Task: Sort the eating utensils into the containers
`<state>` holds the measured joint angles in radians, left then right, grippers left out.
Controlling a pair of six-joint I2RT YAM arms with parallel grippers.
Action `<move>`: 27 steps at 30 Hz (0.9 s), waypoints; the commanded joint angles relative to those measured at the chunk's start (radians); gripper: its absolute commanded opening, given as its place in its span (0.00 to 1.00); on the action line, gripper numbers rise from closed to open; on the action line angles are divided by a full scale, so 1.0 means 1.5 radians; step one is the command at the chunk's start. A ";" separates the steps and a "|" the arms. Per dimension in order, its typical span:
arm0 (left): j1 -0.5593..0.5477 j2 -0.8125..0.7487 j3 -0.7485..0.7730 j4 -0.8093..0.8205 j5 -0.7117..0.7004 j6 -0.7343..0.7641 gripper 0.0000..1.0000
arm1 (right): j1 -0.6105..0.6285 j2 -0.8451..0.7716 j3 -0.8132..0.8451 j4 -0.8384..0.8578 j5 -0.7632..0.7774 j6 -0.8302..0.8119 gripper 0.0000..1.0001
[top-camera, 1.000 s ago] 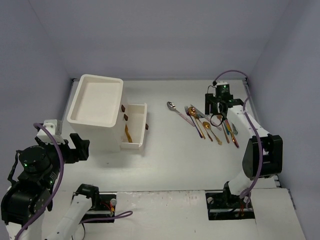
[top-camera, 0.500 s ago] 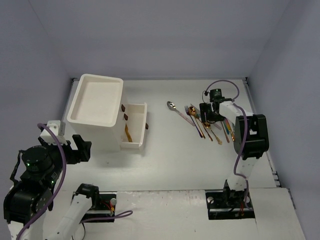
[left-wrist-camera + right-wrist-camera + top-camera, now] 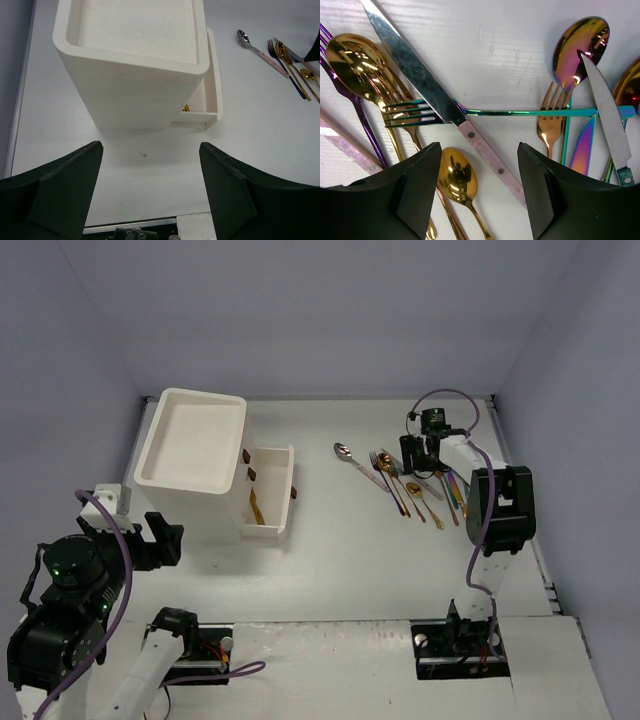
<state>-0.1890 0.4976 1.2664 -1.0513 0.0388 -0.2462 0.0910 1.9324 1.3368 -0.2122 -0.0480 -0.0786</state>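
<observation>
The slim gold, silver and rainbow metal utensils lie fanned at about 2 o'clock from the middle of the white table, heads pointing to 11 o'clock and handles to 5 o'clock. The right gripper hangs over them with its jaws apart and empty, and the pink handle of a silver knife shows between its fingers. The left gripper, spread wide and holding nothing, hovers at 7 o'clock from the tall white drawer unit.

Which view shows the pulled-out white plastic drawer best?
Top external: the drawer is seen from above, a slim gold utensil inside. Left wrist shows only part of the drawer beside the white box; right wrist, nothing.
</observation>
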 commanded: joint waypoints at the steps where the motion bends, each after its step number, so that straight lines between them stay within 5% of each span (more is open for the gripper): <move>1: -0.003 0.017 -0.002 0.034 0.007 0.006 0.75 | -0.004 0.029 0.028 0.004 -0.024 -0.011 0.58; 7: -0.003 0.014 -0.018 0.033 0.000 0.010 0.75 | -0.004 0.054 0.010 0.003 -0.028 -0.022 0.56; 20: -0.002 0.020 -0.024 0.035 0.003 0.010 0.75 | 0.007 0.020 -0.006 0.004 -0.023 -0.037 0.05; 27: -0.002 0.021 -0.024 0.035 -0.002 0.012 0.75 | 0.033 -0.044 0.007 0.004 0.030 -0.059 0.00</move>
<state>-0.1890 0.4984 1.2171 -1.0512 0.0376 -0.2407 0.1131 1.9898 1.3344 -0.1941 -0.0680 -0.1350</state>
